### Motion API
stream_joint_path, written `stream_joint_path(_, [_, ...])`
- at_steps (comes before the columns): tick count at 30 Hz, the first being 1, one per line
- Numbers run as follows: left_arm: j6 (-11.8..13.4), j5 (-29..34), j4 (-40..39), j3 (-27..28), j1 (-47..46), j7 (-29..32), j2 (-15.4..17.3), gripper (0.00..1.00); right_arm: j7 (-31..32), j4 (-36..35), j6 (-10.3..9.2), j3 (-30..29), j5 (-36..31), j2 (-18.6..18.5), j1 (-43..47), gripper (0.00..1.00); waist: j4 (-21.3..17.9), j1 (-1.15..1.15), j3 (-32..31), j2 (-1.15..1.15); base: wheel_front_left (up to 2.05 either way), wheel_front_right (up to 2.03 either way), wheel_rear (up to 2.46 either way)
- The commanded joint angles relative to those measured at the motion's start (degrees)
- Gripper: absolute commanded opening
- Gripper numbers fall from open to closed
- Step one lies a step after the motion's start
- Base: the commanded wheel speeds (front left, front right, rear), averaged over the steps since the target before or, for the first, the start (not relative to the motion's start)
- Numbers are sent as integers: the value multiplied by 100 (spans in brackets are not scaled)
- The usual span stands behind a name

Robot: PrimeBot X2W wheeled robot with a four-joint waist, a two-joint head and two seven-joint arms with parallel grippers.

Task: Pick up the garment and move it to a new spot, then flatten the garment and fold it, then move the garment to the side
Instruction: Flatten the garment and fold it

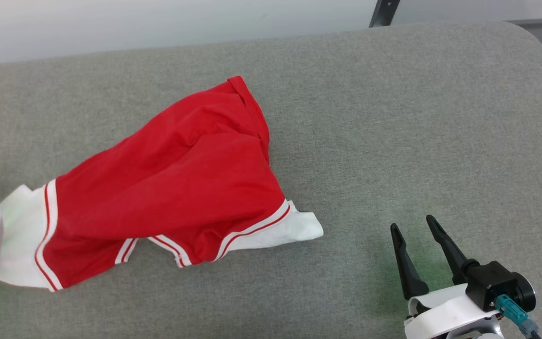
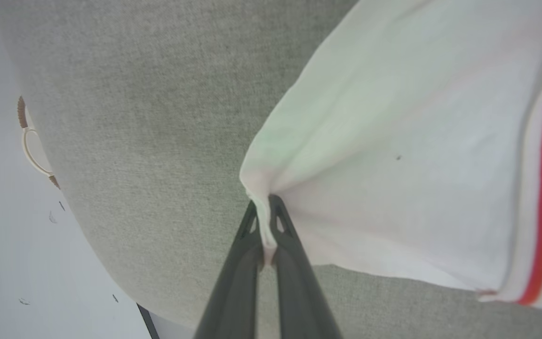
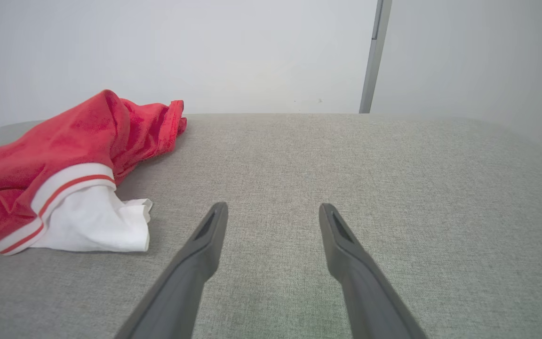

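one shirt (image 1: 172, 188), with two white sleeves: one sleeve (image 2: 393, 141) pinched in the left hand (image 2: 264, 209), the other (image 1: 299, 228) lying well to the left of the right hand (image 1: 413, 222). two hands, each with two dark fingers (image 3: 195, 263). one grey bench (image 1: 393, 117) under both hands. one dark post (image 1: 384, 12) far beyond the right hand.

The garment (image 1: 177, 188) is bright red, with white sleeves edged in red-and-white striped trim. The worktop (image 1: 393, 117) is a flecked grey weave, and the wall (image 1: 158, 23) is pale off-white. The right gripper (image 1: 411, 221) has black jaws, a white wrist shell and a teal plug (image 1: 511, 308).
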Motion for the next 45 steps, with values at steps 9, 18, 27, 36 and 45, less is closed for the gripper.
stream_joint_path(9, [155, -241, -245, 77, 482, -212, -134, 0, -5, 115, -6, 79, 52, 8, -41, 100, -87, 0, -114, 0, 0, 0, 0])
stream_joint_path(18, [60, -386, -652, 213, 514, -632, -178, 100, -5, 359, -6, 252, 110, -120, 128, 100, -26, 0, -619, 0, 0, 0, 0])
stream_joint_path(27, [-63, -563, -1529, 648, 996, -2444, -505, 100, -5, 377, -6, 299, 132, -287, 386, 100, 152, 0, -1207, 0, 0, 0, 0])
stream_joint_path(36, [-103, -283, -2608, 1000, 2036, -5219, -1101, 100, -5, 227, -6, 293, 73, -326, 658, 100, 383, 0, -1507, 0, 0, 0, 0])
stream_joint_path(45, [372, 67, -3125, 1099, 3186, -6997, -1886, 100, -5, 119, -6, 250, 47, -284, 853, 100, 574, 0, -1649, 0, 0, 0, 0])
